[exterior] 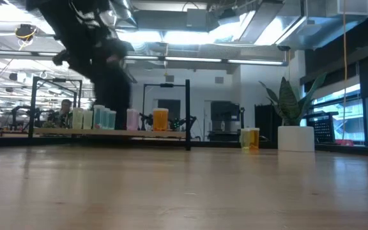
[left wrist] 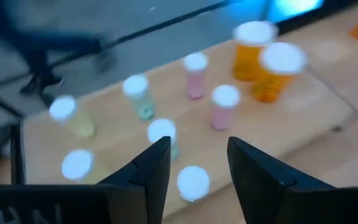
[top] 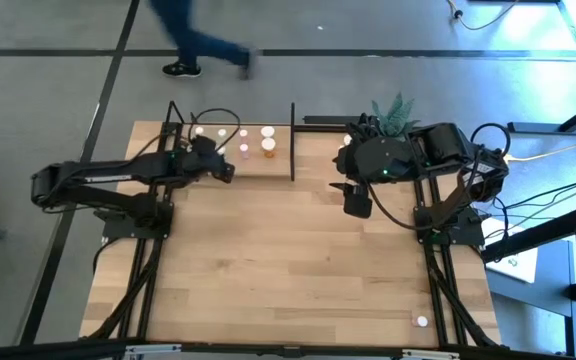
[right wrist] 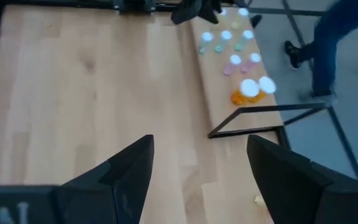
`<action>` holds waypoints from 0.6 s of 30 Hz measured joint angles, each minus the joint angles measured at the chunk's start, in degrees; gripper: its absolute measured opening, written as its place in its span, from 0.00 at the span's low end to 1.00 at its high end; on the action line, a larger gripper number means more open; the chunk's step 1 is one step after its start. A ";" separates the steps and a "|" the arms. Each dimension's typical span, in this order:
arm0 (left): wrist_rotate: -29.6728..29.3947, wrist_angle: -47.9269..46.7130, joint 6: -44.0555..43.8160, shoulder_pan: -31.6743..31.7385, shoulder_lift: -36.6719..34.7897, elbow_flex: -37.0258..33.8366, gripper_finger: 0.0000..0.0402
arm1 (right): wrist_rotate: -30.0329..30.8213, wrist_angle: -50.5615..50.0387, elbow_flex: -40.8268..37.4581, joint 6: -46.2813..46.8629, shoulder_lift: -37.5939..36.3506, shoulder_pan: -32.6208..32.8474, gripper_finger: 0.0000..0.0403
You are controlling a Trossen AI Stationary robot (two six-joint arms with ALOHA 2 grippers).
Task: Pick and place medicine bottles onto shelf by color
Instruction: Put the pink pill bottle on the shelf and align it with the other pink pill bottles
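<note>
The shelf [top: 183, 165] lies at the table's far left, with a black upright bar [top: 292, 140] at its right end. Several white-capped bottles stand upright on it: two orange [left wrist: 267, 62], two pink [left wrist: 224, 107], the others green [left wrist: 137, 96] or pale yellow [left wrist: 67, 116]. My left gripper [top: 226, 170] [left wrist: 194, 158] is open above the shelf's near edge. One white-capped bottle [left wrist: 193, 183] shows between its fingers, and I cannot tell whether they touch it. My right gripper [top: 353, 200] [right wrist: 197, 168] is open and empty above the bare table, right of the shelf.
A white plant pot [exterior: 296, 137] stands at the far right, with two yellow-orange bottles [exterior: 250, 138] beside it on the table. One white-capped bottle [top: 421, 321] stands near the table's near right corner. A person [top: 203, 45] walks past beyond the far edge.
</note>
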 joint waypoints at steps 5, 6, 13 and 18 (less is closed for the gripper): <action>7.59 0.05 15.72 -3.91 -3.37 3.98 0.38 | -5.11 -1.76 0.02 -1.81 -0.75 0.86 0.64; 8.96 0.06 18.08 -5.00 -3.50 5.16 0.38 | -6.25 -3.10 0.02 -1.82 -0.84 1.26 0.64; 9.90 0.02 26.51 -14.96 -2.76 12.59 0.38 | -15.15 -4.20 0.02 -2.42 -1.66 6.40 0.64; 9.79 -0.01 27.71 -22.86 -2.05 15.97 0.38 | -15.05 -4.22 0.02 0.27 -2.28 11.21 0.64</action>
